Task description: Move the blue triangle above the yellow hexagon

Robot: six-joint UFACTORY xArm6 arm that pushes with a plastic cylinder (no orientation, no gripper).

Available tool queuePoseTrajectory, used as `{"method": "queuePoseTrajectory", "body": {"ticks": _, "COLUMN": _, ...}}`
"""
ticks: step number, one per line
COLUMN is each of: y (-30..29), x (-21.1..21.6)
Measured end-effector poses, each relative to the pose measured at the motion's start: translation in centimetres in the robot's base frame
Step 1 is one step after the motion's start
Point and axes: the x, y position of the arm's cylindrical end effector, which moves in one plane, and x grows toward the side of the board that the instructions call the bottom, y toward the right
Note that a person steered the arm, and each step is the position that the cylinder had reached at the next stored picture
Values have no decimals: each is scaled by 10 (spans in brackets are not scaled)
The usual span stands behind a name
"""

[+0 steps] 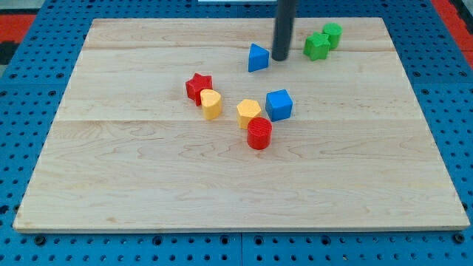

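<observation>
The blue triangle (257,58) sits near the top middle of the wooden board. My tip (281,58) is just to its right, almost touching it. The yellow hexagon (248,112) lies lower, near the board's middle, below and slightly left of the triangle. A blue cube (279,104) is right beside the hexagon on its right, and a red cylinder (259,134) touches it from below.
A red star (198,86) and a yellow heart (211,104) sit together left of the hexagon. Two green blocks (323,41) stand at the top right, just right of my tip. The board (148,185) ends on a blue pegboard surface.
</observation>
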Motion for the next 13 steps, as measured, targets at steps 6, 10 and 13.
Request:
{"method": "queuePoseTrajectory", "body": {"ticks": 6, "y": -49, "x": 94}}
{"method": "queuePoseTrajectory", "body": {"ticks": 10, "y": -232, "x": 53}}
{"method": "queuePoseTrajectory", "body": {"ticks": 13, "y": -301, "x": 151}}
